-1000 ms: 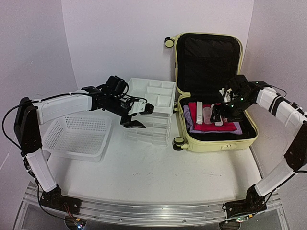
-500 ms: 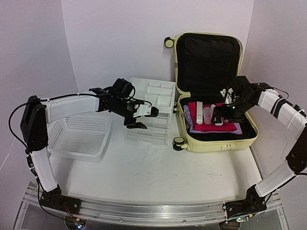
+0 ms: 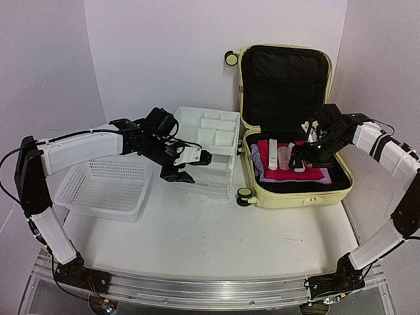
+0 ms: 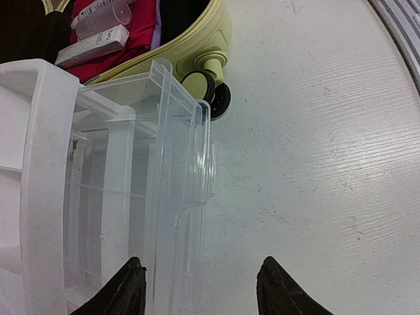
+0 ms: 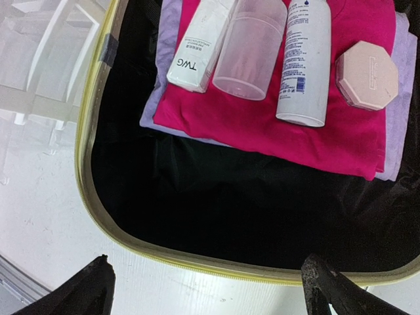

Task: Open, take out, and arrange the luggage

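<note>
- The luggage lies open on the right half of the desk. Its lid stands upright at the back with the black lining showing.
- One wheel at the luggage's near left corner sits just beside the drawer unit.
- In the lower half of the luggage, a pink cloth lies on top of a lilac cloth.
- Four things lie side by side on the pink cloth: a white box, a clear cup on its side, a white bottle and a pink eight-sided case.
- The right claw hangs over the near part of the luggage. Its fingers are spread wide and grip nothing.
- The left claw is at the front of the drawer unit with its fingers apart.
- In the left wrist view, the clear front of a drawer lies between those fingers. I cannot tell whether either finger touches it.
- A white mesh basket sits on the desk left of the drawer unit, below the left arm.
</note>
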### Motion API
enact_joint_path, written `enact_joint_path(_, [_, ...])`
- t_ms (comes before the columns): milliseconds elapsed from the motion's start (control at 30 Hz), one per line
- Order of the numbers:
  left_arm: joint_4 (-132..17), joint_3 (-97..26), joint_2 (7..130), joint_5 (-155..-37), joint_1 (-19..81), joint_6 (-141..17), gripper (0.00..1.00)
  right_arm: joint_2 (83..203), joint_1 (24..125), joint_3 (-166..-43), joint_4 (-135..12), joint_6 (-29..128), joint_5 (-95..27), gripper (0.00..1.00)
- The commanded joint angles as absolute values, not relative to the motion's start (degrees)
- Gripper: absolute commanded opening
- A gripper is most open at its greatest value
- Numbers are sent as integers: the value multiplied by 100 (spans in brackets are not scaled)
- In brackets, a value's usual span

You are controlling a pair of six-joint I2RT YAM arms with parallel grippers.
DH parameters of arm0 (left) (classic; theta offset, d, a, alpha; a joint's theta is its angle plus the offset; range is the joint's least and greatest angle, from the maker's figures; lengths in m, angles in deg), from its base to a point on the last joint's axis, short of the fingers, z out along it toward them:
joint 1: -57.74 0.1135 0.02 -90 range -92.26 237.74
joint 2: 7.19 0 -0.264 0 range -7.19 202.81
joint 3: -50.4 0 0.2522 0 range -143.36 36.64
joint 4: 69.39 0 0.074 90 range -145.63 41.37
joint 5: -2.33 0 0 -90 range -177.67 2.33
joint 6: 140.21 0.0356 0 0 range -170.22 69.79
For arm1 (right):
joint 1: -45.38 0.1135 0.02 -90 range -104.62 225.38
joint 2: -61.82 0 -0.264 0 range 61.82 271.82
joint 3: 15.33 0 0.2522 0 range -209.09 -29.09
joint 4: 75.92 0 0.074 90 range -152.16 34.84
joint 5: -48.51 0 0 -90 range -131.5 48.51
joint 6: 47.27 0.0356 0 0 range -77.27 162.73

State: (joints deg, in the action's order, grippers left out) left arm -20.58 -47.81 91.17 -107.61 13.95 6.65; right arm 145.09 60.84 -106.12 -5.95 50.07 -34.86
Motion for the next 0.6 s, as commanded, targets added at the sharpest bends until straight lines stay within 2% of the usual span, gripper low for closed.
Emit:
enact_joint_path(0, [-1789,-4695,8621,-10930,1345,317,58,14619,6090,-10722,-800,5214,-3798,98])
enact_joint_path(267, [-1722,-4483,8425,-10850,1344,108,57,15579,5354,-11228,-812,5476,-4610,98])
enact_joint_path(567, [-1729,-4668,7842,-11159,1345,-446,73,16933,4778,-12309,-824,5310,-4684,98])
